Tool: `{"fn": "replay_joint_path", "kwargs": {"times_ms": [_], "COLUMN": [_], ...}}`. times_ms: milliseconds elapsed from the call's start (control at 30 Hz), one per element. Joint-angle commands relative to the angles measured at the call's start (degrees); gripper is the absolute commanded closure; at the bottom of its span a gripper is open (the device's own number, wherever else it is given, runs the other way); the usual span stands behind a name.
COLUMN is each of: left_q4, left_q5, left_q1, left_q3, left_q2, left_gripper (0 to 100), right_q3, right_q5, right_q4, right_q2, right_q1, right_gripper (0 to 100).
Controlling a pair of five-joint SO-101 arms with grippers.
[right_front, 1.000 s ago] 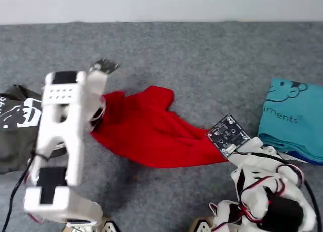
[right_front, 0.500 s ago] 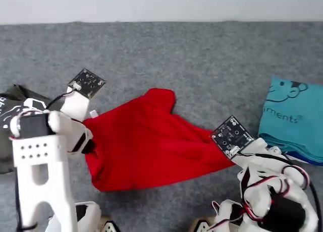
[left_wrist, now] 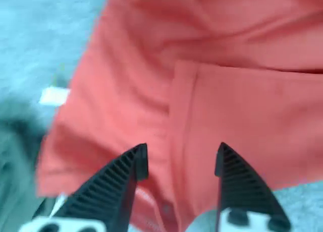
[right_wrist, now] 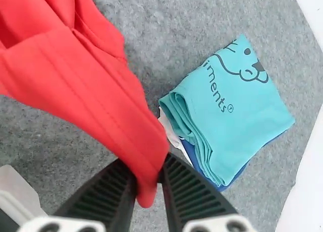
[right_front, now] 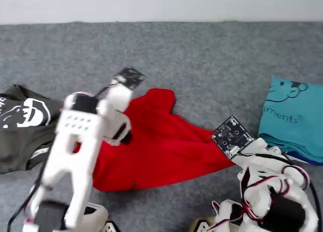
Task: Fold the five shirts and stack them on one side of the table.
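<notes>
My high view is bright and evenly lit from above; the grey surface point(right_front: 212, 55) shows no glare, and the shadows are soft. The left arm point(right_front: 81, 136) looks slightly smeared. Ahead of the parted left jaws the red shirt point(left_wrist: 227, 91) is blurred, worst off to the side toward the dark shirt point(left_wrist: 15, 156). Around the right jaws, clamped on that shirt, the folds are crisp with thin shadows. The teal shirt point(right_wrist: 227, 106) beyond them is evenly lit.

So the red shirt point(right_front: 161, 141) lies rumpled mid-table, with the left arm point(right_front: 81, 136) over one end and the right arm point(right_front: 262, 176) at the opposite corner. A crumpled dark printed shirt point(right_front: 20, 126) sits beside the left arm, and a folded teal stack point(right_front: 295, 118) is beside the right one.
</notes>
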State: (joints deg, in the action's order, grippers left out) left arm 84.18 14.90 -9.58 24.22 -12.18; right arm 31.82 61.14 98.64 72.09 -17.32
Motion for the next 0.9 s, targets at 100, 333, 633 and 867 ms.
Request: {"fn": "replay_joint_path", "kwargs": {"times_ms": [100, 333, 633, 867], "left_q4": [-1.67, -1.67, -5.71, -4.66], "left_q5": [-1.85, -1.85, -1.76, -1.85], "left_q1": [-4.22, -4.40, -7.91, -3.08], "left_q3": [-11.74, -16.31, -16.84, -20.00], "left_q2": [14.77, 25.85, 32.62, 31.12], "left_gripper": [78, 78, 83, 83], "right_q3": [-0.44, -0.44, -0.44, -0.44], "right_q5": [0.26, 0.26, 0.26, 0.26], "right_q4": [-0.57, -0.57, -0.57, -0.57], "right_q2": [0.13, 0.31, 0.31, 0.40], "right_q1": [-0.75, -0.92, -0.92, -1.01], "right_gripper": [98.9, 98.9, 98.9, 98.9]}}
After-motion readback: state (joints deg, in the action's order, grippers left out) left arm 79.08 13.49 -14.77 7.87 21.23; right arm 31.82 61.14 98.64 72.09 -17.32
